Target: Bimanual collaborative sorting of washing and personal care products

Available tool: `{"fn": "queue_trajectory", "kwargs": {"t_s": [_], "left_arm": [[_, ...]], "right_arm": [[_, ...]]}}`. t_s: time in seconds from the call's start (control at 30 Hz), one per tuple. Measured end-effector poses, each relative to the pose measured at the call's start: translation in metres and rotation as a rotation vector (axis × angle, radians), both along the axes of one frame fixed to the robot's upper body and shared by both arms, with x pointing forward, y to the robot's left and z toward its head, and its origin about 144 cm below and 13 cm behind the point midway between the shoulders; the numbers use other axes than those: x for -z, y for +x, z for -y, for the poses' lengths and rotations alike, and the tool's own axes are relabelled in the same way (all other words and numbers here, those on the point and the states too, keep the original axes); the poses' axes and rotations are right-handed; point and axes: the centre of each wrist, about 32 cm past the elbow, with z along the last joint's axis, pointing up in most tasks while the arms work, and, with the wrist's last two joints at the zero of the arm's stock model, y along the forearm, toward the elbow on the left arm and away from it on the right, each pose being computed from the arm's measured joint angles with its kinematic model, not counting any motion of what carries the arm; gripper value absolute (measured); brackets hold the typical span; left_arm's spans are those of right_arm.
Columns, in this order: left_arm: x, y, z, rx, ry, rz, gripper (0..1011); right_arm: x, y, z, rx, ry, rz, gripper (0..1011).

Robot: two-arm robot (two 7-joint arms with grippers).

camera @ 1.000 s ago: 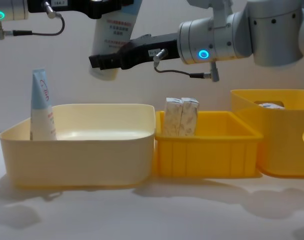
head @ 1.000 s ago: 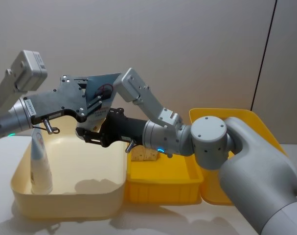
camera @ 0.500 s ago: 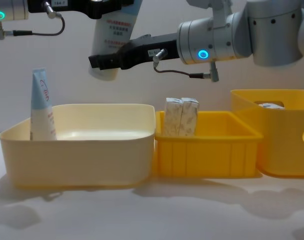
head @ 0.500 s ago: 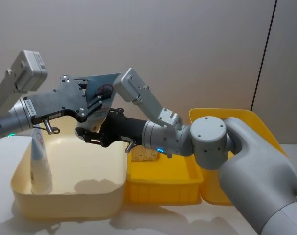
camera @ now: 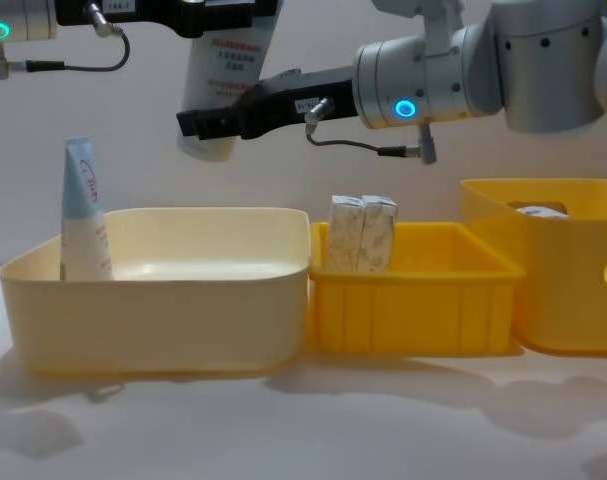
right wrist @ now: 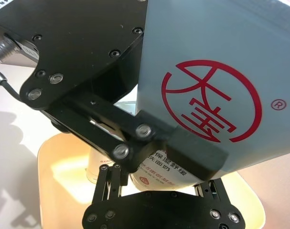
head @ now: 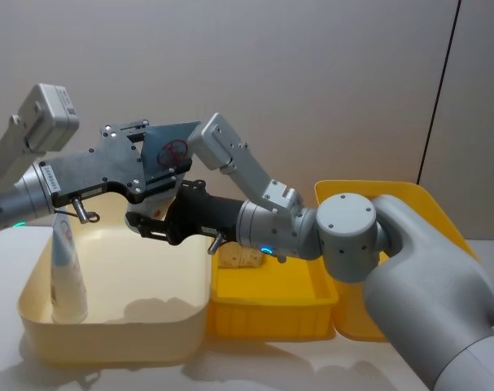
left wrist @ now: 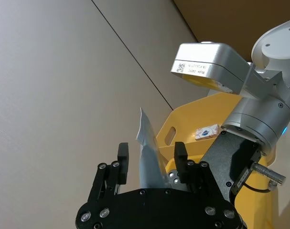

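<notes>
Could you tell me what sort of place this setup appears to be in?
Probably a robot lab or test bench: a plain white table against a bare wall, plastic sorting bins lined up, and a squeeze tube held aloft between two grippers.

Robot test lab, bare beige wall panels (head: 312,73), white tabletop (camera: 313,420), yellow sorting bins (camera: 413,300) (staged, not domestic)

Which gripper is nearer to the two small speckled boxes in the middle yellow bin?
Right. The right gripper hangs above and left of the boxes; the left gripper is higher and farther left, both at the raised tube.
</notes>
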Motion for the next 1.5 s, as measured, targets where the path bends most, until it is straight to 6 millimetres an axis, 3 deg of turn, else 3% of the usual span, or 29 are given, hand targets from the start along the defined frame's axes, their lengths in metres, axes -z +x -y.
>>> {"fn": "queue_trajectory", "kwargs": {"t_s": [0.43,0.57,1.5], "left_arm": [[0.0,0.0,0.0,0.0,0.0,0.0,945],[0.0,0.0,0.0,0.0,0.0,0.0,1003],[0.0,0.0,0.0,0.0,0.0,0.0,1003]], "right_arm": [[-0.006,-0.004,0.018,0.07,-0.004,0.027,652],[-0.009,-0.007,0.028,0.114,-0.006,0.041,652],[-0.046,-0.026,0.123,0.526,-0.057,0.111,652]]}}
